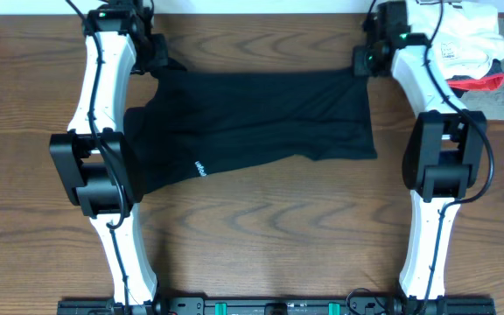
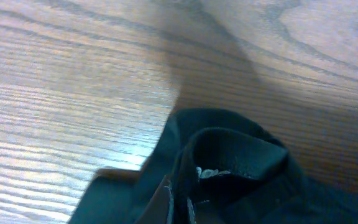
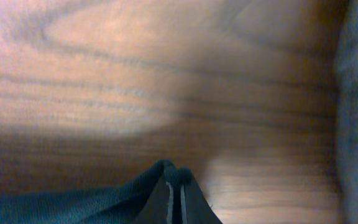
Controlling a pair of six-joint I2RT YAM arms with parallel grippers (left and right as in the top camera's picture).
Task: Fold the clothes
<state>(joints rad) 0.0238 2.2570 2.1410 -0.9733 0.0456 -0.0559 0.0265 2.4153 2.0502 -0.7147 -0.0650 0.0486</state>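
Left gripper (image 1: 158, 58) clenched on black T-shirt (image 1: 252, 118) far corner; right gripper (image 1: 361, 59) pinching opposite corner. Shirt spread wide between them, lightly wrinkled, small white print (image 1: 198, 165) near front-left edge.

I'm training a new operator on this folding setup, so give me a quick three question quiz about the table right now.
1. True or false: the left hand and right hand both pinch the black T-shirt at its far edge.
2. The pile of other clothes lies: A near the left hand, B near the right hand, C on the T-shirt.
3. Fill in: the T-shirt's small white print is nearer the ___ hand.
Key: 1 true; 2 B; 3 left.
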